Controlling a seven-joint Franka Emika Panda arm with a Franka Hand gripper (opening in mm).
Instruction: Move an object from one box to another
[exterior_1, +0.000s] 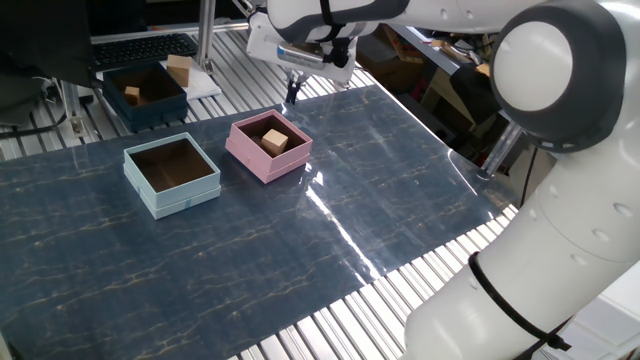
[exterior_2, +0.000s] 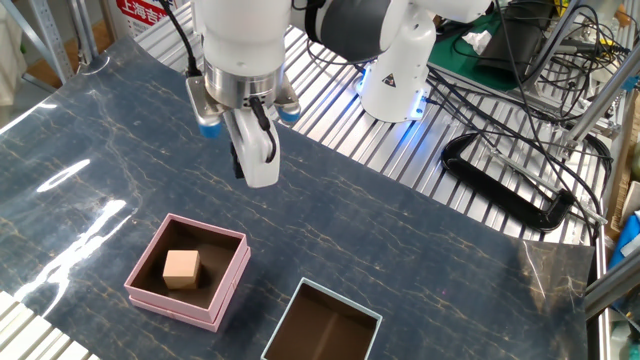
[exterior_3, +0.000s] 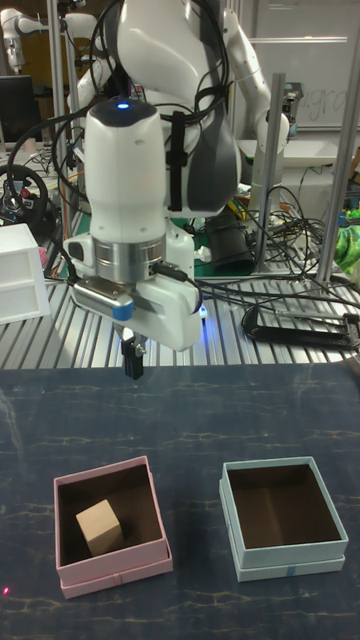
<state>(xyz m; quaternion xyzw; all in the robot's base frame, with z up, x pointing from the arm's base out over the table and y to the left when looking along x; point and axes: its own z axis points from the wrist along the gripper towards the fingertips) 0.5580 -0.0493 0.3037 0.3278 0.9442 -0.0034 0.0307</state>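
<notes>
The cube (exterior_3: 100, 527) sits in the pink box (exterior_3: 68, 575) at lower left of the tall view, with the blue box (exterior_3: 240, 556) beside it at lower right. The claw (exterior_3: 132, 366) hangs above, empty and clenched.

My gripper (exterior_2: 240, 165) fingertips overlap, gap closed; light blue box (exterior_2: 322, 325) cut off by bottom edge in the other fixed view.

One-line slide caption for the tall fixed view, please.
Gripper hangs above the table behind the pink box holding the wooden cube; light blue box sits empty beside it.
</notes>
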